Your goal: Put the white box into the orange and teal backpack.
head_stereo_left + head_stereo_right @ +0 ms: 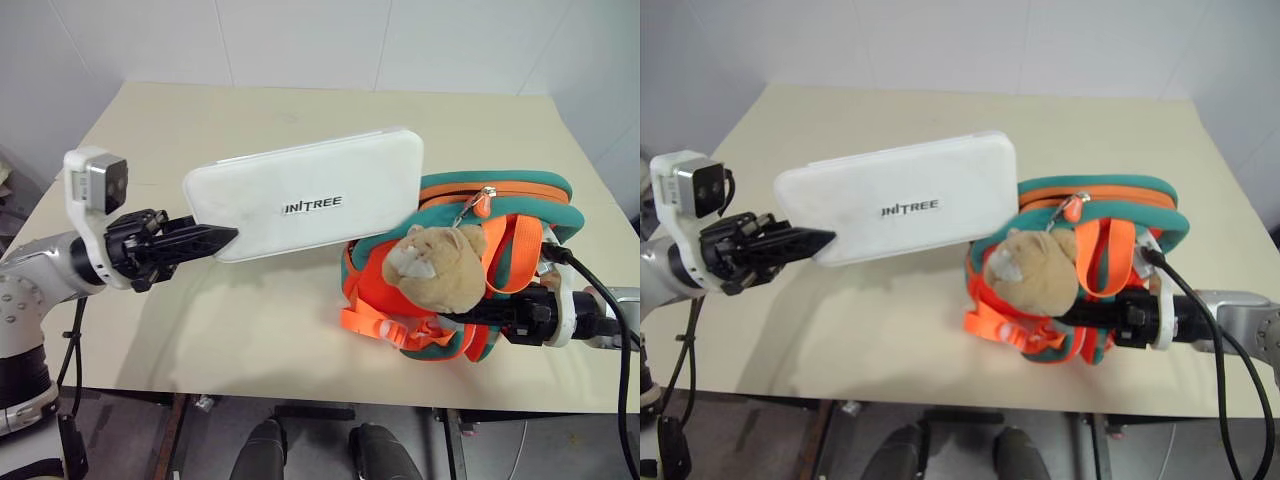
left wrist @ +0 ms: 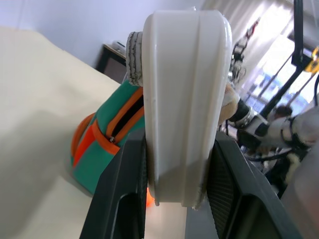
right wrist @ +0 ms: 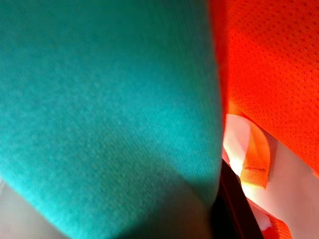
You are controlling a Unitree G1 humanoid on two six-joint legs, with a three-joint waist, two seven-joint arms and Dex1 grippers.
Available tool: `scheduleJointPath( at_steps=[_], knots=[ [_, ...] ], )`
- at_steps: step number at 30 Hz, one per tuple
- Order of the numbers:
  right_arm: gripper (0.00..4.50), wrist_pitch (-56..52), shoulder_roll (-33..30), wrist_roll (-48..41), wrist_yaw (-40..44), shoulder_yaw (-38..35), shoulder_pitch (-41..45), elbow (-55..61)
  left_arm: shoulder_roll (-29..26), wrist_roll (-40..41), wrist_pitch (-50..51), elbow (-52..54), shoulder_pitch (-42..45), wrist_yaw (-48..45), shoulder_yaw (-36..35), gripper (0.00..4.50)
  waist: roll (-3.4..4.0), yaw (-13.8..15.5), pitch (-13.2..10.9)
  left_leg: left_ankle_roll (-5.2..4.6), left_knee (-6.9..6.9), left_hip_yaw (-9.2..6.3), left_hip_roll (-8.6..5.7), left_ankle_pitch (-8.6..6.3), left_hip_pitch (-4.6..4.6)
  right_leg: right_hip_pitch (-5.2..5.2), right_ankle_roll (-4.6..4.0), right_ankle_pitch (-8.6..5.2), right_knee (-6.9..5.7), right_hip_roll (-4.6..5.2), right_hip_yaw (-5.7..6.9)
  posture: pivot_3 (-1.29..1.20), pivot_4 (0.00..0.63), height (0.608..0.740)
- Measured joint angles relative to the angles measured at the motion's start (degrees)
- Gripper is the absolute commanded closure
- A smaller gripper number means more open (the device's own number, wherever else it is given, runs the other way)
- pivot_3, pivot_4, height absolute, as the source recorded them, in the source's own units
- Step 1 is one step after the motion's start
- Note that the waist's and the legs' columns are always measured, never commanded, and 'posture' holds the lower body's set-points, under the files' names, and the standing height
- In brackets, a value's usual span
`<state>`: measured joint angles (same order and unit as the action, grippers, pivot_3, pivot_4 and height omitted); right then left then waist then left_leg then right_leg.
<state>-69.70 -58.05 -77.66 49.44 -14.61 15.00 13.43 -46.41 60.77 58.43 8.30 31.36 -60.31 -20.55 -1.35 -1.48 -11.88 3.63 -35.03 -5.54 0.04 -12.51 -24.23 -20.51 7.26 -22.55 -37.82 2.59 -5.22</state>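
Beige table (image 1: 250, 330) carried the backpack (image 1: 520, 200), zipper side up. Left gripper (image 1: 215, 240) was pinching the box (image 1: 305, 195) by one short end, holding it in the air just beside the backpack, long axis pointing at it. Right gripper (image 1: 480, 312) was clamped tight on the backpack's fabric under the bear (image 1: 432, 265).

white box (image 1: 305, 195): glossy white w/ dark lettering. backpack (image 1: 500, 215): bright orange, teal trim, orange straps. plush bear (image 1: 432, 266): tan, paler muzzle. table (image 1: 240, 330): plain cream. gripper fingers (image 1: 195, 240): black.
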Motion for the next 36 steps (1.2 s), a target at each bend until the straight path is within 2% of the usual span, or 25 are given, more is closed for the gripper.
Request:
scheduleJointPath(
  at_steps=[5,11,16,21,26,30,32,36],
  knots=[
    [4.48,-0.1,0.5,-0.1,-0.2,-0.9,-0.9,1.5,1.2,-11.1,-13.5,-6.0,6.5,-3.6,7.2,3.26,-0.01,0.1,0.0,0.00,-0.01,-0.01,-0.01,0.00,0.00,0.02,0.00,0.00,0.02,-0.01,0.02,0.00,0.150,0.740],
    [4.48,-0.1,1.1,-0.5,-1.3,-2.0,-2.0,2.2,1.1,-24.5,-30.2,-11.9,9.1,-9.6,15.0,3.26,-0.02,0.1,0.0,0.00,0.01,0.00,-0.03,0.00,-0.01,0.02,0.00,0.00,0.04,0.00,0.01,0.00,0.150,0.740],
    [4.48,-0.2,2.2,-0.8,-2.5,-2.1,-2.1,2.4,1.8,-29.1,-33.2,-15.5,15.1,-14.2,20.8,3.26,-0.14,0.2,-0.1,-0.01,-0.02,-0.04,-0.04,0.00,-0.03,0.04,0.01,0.00,0.01,0.00,0.04,0.00,0.150,0.740],
    [4.48,-0.2,3.4,-1.0,-3.3,-2.0,-1.5,2.5,9.6,-34.3,-33.5,-22.4,25.3,-16.1,27.6,3.26,-0.16,0.8,-0.1,-0.01,-0.08,-0.04,-0.07,0.00,-0.04,0.05,0.05,0.02,-0.01,-0.02,0.03,0.00,0.150,0.740],
    [4.48,-0.1,4.9,-1.3,-3.9,-1.7,-1.2,3.1,16.5,-37.7,-32.3,-26.5,31.3,-16.2,31.4,3.26,-0.17,0.4,-0.1,-0.01,-0.03,-0.03,-0.04,0.00,-0.07,-0.01,0.06,0.01,0.00,-0.05,0.03,0.00,0.150,0.740],
    [4.48,0.1,6.2,-1.3,-4.2,-1.6,-1.2,4.3,22.8,-40.8,-32.5,-29.9,32.7,-14.9,33.5,3.26,-0.18,0.1,-0.1,-0.01,-0.09,-0.03,-0.07,0.00,-0.07,0.02,0.06,0.02,-0.02,-0.04,0.03,0.00,0.150,0.740],
    [4.48,0.3,6.9,-1.3,-4.9,-1.6,-1.1,4.4,27.7,-43.6,-33.9,-32.0,32.7,-12.6,35.2,3.26,-0.20,0.2,-0.1,-0.01,-0.16,-0.04,-0.08,0.00,-0.07,0.04,0.08,0.03,-0.04,-0.03,0.04,0.00,0.150,0.740],
    [4.48,0.8,7.4,-1.4,-5.8,-1.6,-1.3,4.8,32.1,-46.5,-35.1,-33.4,32.7,-9.6,36.4,3.26,-0.23,0.2,-0.1,-0.01,-0.16,-0.05,-0.08,0.00,-0.08,0.03,0.09,0.04,-0.06,-0.04,0.03,0.00,0.150,0.740]
  ],
)
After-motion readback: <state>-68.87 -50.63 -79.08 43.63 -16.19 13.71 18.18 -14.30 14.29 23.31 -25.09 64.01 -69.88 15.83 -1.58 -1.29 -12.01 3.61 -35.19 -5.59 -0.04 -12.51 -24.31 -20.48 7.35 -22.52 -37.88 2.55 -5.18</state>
